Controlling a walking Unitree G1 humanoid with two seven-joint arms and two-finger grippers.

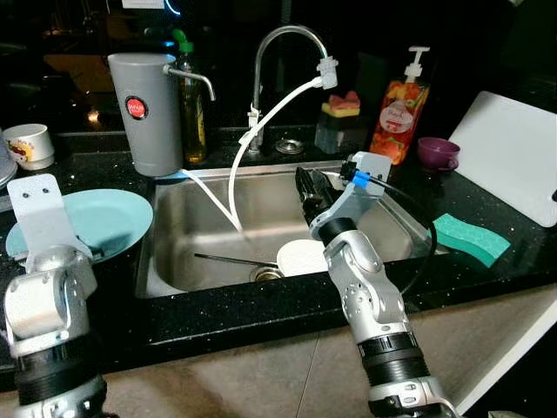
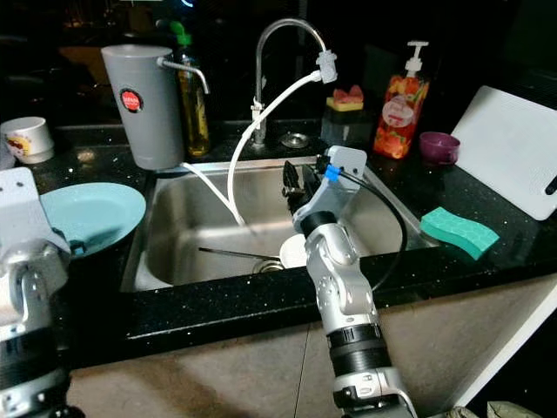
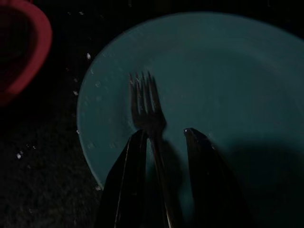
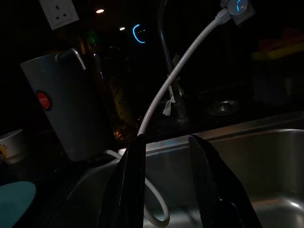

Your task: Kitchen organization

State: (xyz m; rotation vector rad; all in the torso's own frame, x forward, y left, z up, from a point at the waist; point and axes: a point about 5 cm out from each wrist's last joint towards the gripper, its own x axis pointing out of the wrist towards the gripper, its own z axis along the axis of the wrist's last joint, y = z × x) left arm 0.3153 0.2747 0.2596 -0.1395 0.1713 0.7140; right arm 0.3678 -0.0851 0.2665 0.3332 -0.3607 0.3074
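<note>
Left gripper (image 3: pixel 164 142) down over the teal plate (image 1: pixel 117 222) on the black counter (image 1: pixel 487 279) at the sink's left edge, fingers spread either side of a fork (image 3: pixel 145 107) lying on the plate, not visibly pinching it. Right gripper (image 4: pixel 166 147) raised above the steel sink (image 1: pixel 396 218), fingers parted, holding nothing, aimed toward the back rim. White hose (image 1: pixel 261 131) curving from faucet (image 1: pixel 287 39) into the basin. White dish (image 1: pixel 300 257) and a utensil (image 1: pixel 222 259) near the drain. Grey pitcher (image 1: pixel 148 113) at the back left corner; green sponge (image 1: pixel 470 237) beside the right edge.
</note>
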